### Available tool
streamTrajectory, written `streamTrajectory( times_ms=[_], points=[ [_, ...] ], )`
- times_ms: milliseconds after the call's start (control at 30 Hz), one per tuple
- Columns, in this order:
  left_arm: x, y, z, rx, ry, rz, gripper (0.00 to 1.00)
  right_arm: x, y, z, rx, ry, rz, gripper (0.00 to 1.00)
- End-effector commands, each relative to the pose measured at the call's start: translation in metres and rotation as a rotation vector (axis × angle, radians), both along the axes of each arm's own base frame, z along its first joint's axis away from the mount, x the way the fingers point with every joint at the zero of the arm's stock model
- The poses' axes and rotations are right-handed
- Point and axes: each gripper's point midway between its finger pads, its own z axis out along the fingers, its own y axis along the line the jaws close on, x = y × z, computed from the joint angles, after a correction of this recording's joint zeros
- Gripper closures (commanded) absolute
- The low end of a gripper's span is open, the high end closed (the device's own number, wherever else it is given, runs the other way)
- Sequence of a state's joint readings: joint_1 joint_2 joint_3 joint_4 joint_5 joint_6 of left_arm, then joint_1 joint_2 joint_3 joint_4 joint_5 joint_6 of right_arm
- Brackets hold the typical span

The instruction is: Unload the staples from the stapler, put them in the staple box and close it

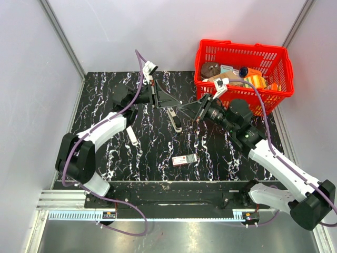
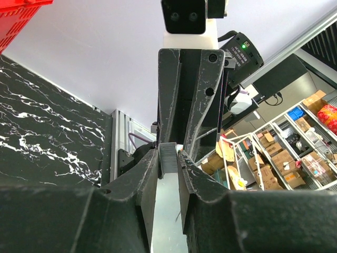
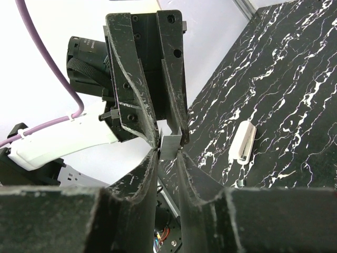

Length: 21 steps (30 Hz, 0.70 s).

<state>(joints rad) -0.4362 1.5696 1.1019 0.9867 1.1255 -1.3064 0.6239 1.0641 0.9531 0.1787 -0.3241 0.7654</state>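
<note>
Locate the stapler (image 1: 175, 119) flat on the marbled table (image 1: 221, 158) below the meeting grippers; long axis far-to-near, near end slanting right; left gripper (image 2: 167, 164) and right gripper (image 3: 168, 156) both pinch one staple strip (image 3: 171, 143).

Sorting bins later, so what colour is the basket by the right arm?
Red; the basket shows best in the top external view.

Between the meeting tips of left pincer (image 1: 176, 103) and right pincer (image 1: 185, 107), above the table (image 1: 105, 84): staple strip (image 2: 168, 158). Just nearward of those tips, on the table: stapler (image 1: 175, 120). Left and nearward of left pincer: slim bar (image 1: 131, 136). Further nearward: small box (image 1: 184, 159). Beyond and right of right pincer: basket (image 1: 199, 63).
</note>
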Motion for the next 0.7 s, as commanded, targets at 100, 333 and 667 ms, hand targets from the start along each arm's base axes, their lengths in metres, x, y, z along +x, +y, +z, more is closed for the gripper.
streamTrajectory(
  times_ms=[100,333,667],
  points=[
    [-0.02,0.004,0.013,-0.01,-0.083,-0.023,0.7,0.003,0.002,0.015,0.047,-0.052,0.012,0.8],
    [-0.021,0.004,0.013,0.006,-0.092,-0.022,0.62,0.003,-0.002,0.008,0.028,-0.043,-0.006,0.88],
    [-0.001,0.006,-0.004,0.07,-0.105,0.021,0.61,-0.006,-0.014,-0.01,-0.015,-0.001,-0.028,0.92]
  ],
)
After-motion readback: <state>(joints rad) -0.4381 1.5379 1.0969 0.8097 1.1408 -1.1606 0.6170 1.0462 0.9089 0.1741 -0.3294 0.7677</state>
